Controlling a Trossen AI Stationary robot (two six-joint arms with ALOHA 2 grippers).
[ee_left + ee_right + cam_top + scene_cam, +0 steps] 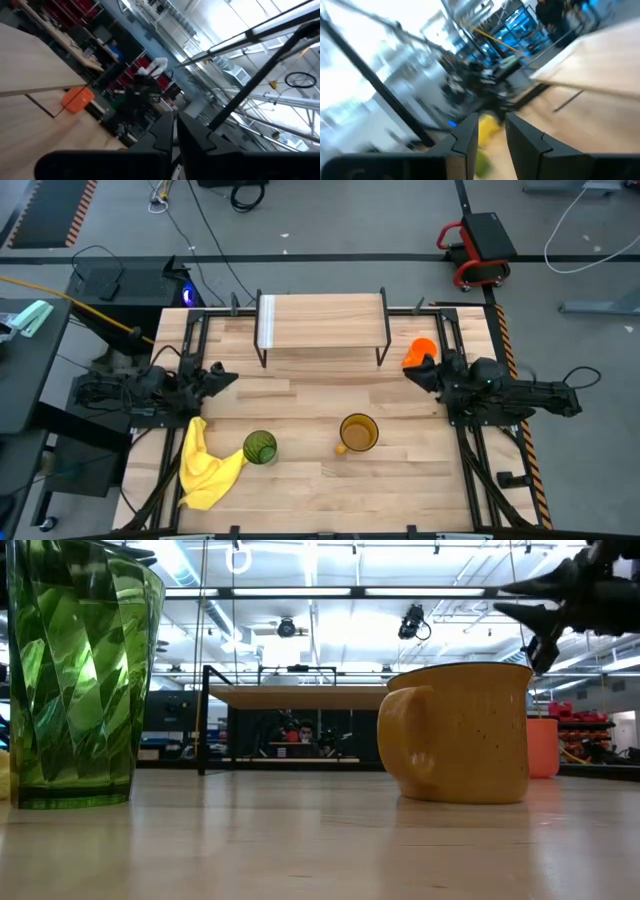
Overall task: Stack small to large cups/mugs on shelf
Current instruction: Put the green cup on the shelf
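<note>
The shelf [322,318] stands at the table's [320,495] far edge, its board bare. The orange mug [421,352] sits on the table just off the shelf's right end. The yellow mug [358,432] stands nearer the front, below the shelf's right leg, and the green tumbler [260,447] below its left leg, beside a yellow cloth [203,468].

The left gripper [226,377] hovers off the shelf's left end, fingers nearly closed on nothing. The right gripper [412,373] hangs by the orange mug, fingers apart, holding nothing.
</note>
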